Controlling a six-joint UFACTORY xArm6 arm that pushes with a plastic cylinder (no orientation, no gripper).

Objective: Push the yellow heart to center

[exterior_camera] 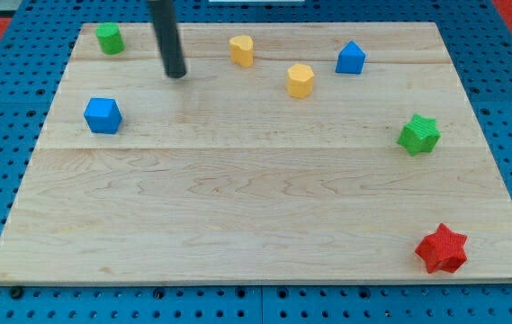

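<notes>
The yellow heart (241, 50) sits near the view's top, a little left of the middle, on the wooden board (256, 216). My tip (176, 75) rests on the board to the left of the heart and slightly lower in the view, about a block's width or more away, not touching it. A second yellow block, a hexagon-like shape (300, 80), lies to the right of the heart and lower.
A green block (108, 38) is at the top left corner. A blue cube (103, 115) is at the left. A blue triangular block (350, 58) is at the top right. A green star (418, 134) is at the right, a red star (441, 249) at the bottom right.
</notes>
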